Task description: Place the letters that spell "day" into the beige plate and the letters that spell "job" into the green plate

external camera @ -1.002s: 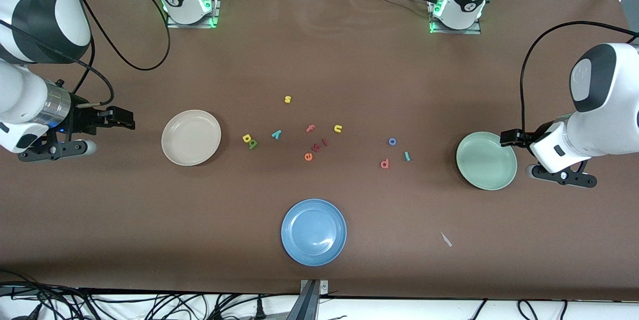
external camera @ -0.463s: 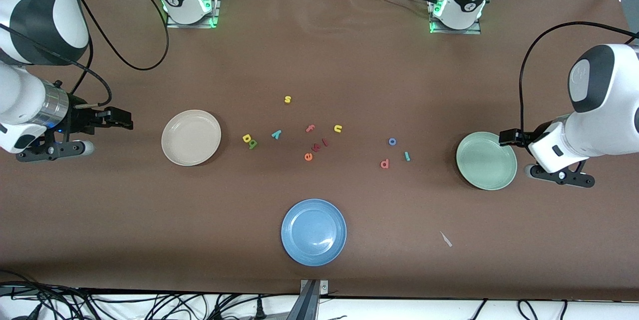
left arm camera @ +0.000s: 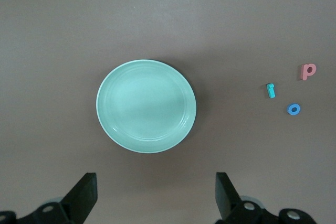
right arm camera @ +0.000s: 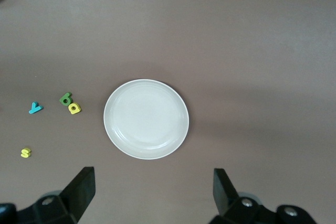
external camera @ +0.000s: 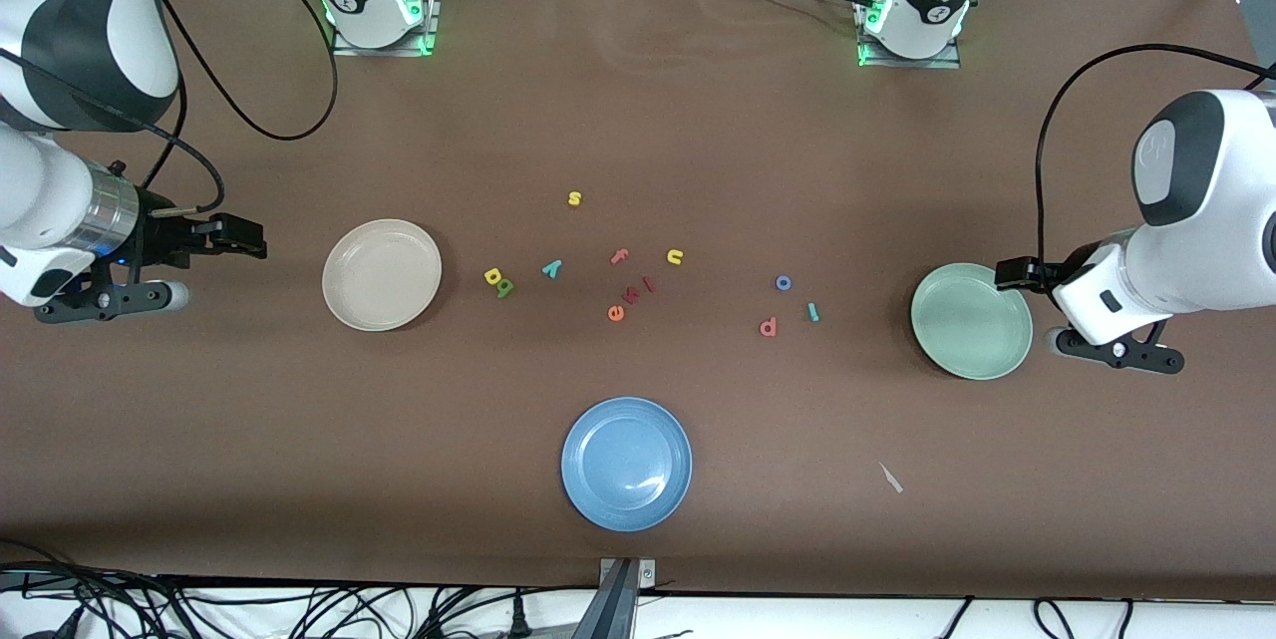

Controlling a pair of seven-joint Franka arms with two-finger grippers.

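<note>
Your left gripper (left arm camera: 155, 195) hangs above the table past the green plate (external camera: 972, 320), fingers wide, empty; right gripper (right arm camera: 152, 192) likewise by the beige plate (external camera: 382, 274).

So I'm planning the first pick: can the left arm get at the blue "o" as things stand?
Probably yes. The left hand is open and holds nothing, at the green plate's rim toward the left arm's end. The blue "o" lies alone on bare table, apart from the "i" and "p".
</note>
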